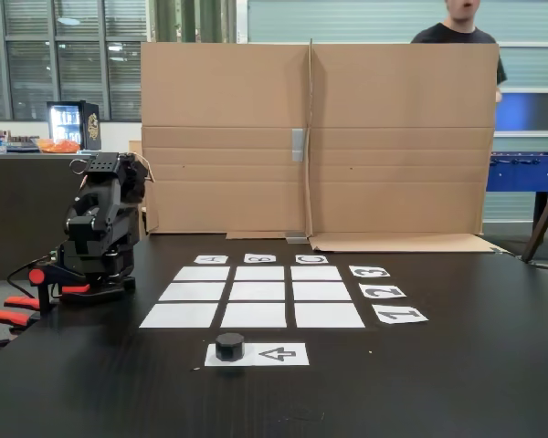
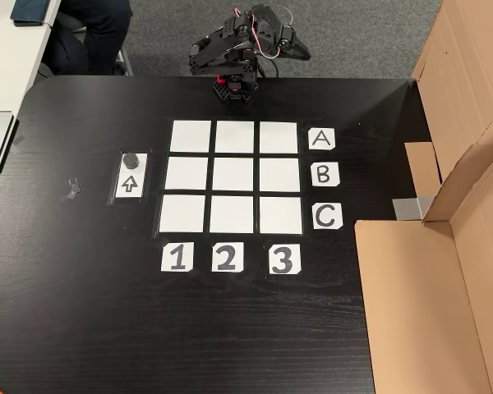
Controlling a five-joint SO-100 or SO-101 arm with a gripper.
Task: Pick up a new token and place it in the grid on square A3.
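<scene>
the token [image 2: 131,158] sits on the arrow sheet [image 2: 129,184] beside the grid [image 2: 234,175]; square a3 [image 2: 278,136] is bare. the folded arm's [image 2: 242,49] fingers: cannot tell whether apart.

Gripper [image 2: 292,49] jaw state indiscernible on the folded arm; cardboard screen [image 2: 444,271] was cropped at the other view's right edge.

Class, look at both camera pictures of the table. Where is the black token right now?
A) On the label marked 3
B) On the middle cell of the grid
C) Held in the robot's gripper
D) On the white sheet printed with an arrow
D: the token sits on one end of the arrow sheet, beside the grid, whose nine cells are all bare; the fixed view shows the same.
</scene>
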